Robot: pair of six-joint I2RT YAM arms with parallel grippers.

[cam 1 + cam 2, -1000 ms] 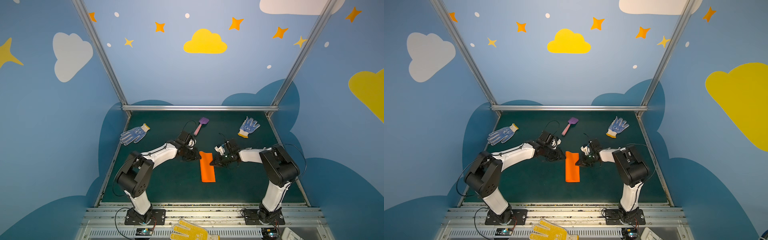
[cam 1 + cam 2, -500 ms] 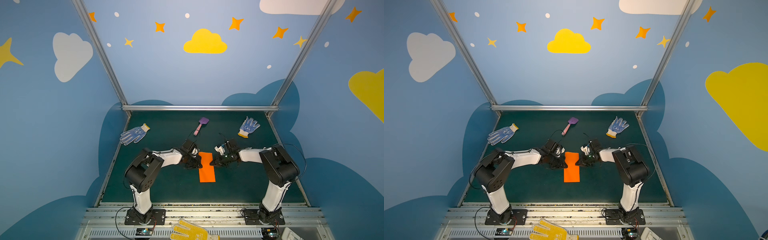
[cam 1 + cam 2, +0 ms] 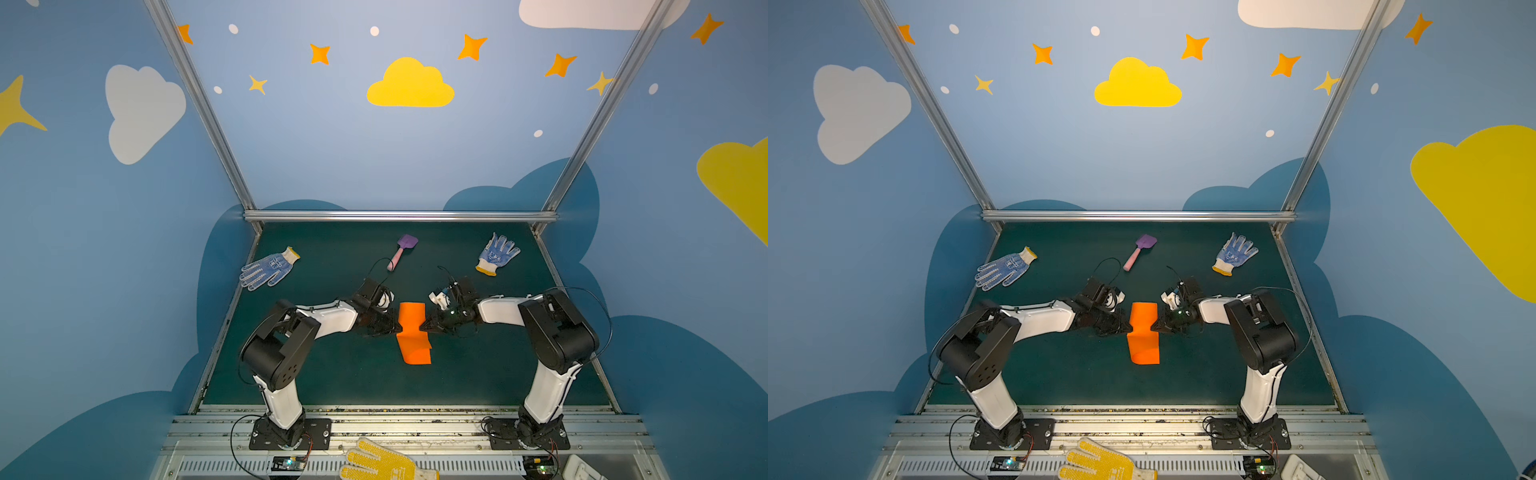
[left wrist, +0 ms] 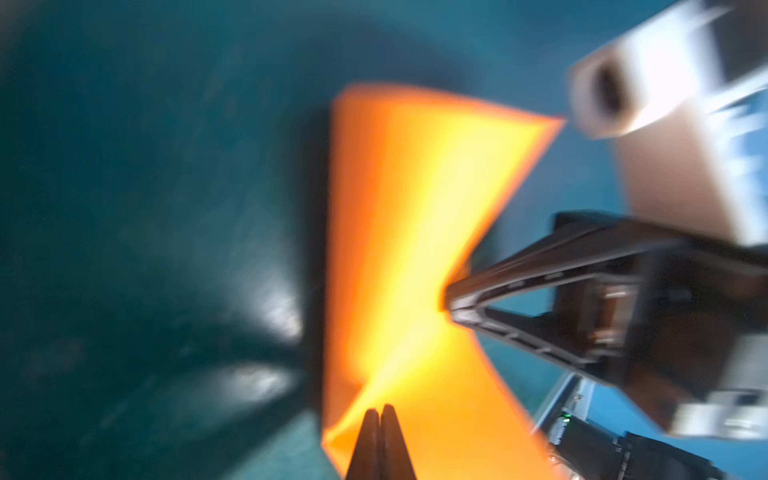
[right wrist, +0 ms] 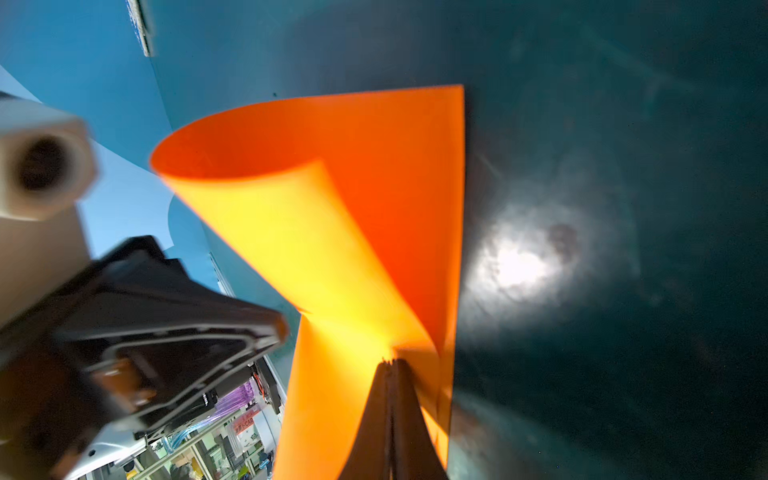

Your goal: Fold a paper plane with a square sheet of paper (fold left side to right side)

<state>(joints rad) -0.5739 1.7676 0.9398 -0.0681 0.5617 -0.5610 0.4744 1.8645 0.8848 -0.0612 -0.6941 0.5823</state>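
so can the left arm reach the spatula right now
Probably not freely: the mat up to the spatula is bare, but the left gripper is shut on the square sheet of paper.

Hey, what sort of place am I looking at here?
Probably a robot test booth: two robot arms bolted to a metal rail, handling orange paper on a green mat, inside cloud-painted walls.

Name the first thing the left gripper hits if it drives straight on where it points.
The square sheet of paper, whose edge the left gripper pinches. Beyond it the right gripper faces it from the opposite edge, probably next, though depth is unclear.
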